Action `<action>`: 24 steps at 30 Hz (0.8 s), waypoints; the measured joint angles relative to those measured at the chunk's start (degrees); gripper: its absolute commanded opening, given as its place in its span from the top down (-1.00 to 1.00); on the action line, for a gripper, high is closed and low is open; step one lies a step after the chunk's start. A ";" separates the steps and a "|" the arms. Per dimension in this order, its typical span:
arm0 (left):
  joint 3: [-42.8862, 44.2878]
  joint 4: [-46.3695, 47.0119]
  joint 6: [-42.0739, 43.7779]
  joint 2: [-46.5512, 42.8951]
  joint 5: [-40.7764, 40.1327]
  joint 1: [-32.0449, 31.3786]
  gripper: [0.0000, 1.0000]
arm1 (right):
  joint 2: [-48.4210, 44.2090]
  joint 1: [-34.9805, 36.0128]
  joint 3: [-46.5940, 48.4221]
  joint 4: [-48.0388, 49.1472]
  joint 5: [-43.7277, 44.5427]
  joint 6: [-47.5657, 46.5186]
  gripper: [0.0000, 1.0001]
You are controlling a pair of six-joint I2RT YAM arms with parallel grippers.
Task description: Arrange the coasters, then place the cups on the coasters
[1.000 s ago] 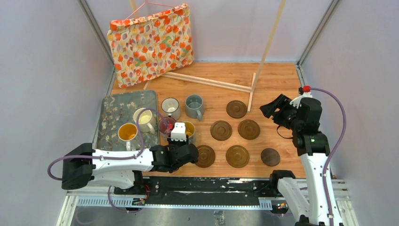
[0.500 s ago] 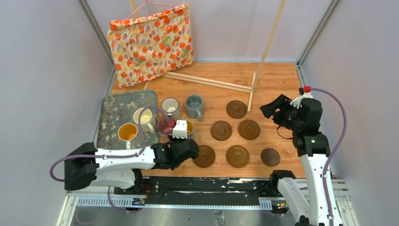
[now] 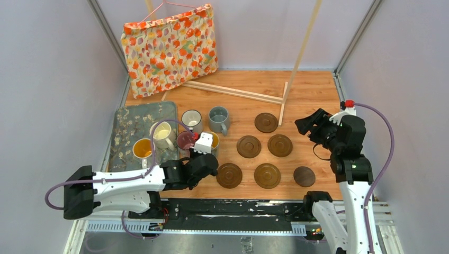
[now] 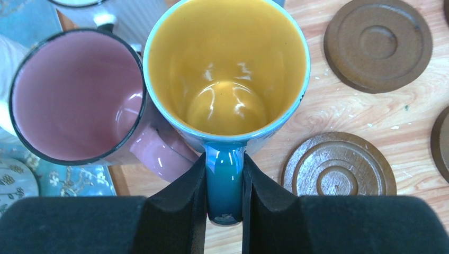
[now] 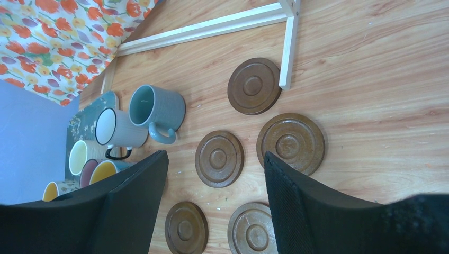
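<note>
pink mug (image 4: 74, 100) sits just left of the blue mug (image 4: 225, 69), coaster (image 4: 339, 166) to its right; handle (image 4: 224, 185) points near, pinched by left gripper (image 4: 224, 174); right gripper (image 5: 214, 159) spread wide.

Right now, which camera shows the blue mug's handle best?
Left wrist view: the blue mug fills it, handle clamped in the left gripper. From the top the arm hides the handle; the right wrist view shows only a yellow rim.
</note>
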 measured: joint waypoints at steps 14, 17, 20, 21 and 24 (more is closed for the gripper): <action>2.58 2.38 9.44 -4.37 2.91 0.00 1.00 | -0.24 0.00 -0.02 0.00 0.28 -0.07 -0.43; 5.42 3.93 11.10 -1.60 3.80 0.02 1.00 | -0.37 0.00 -0.02 -0.02 0.02 -0.44 -0.45; 8.52 6.69 13.09 2.14 5.16 0.09 1.00 | -0.92 0.00 -0.02 -0.09 -0.31 -0.76 -0.45; 9.75 7.74 13.92 3.74 5.68 0.22 1.00 | -1.27 0.00 -0.02 -0.11 -0.28 -0.90 -0.45; 13.70 11.13 16.22 9.27 7.50 0.63 1.00 | -2.19 0.00 -0.02 -0.31 -0.26 -1.38 -0.45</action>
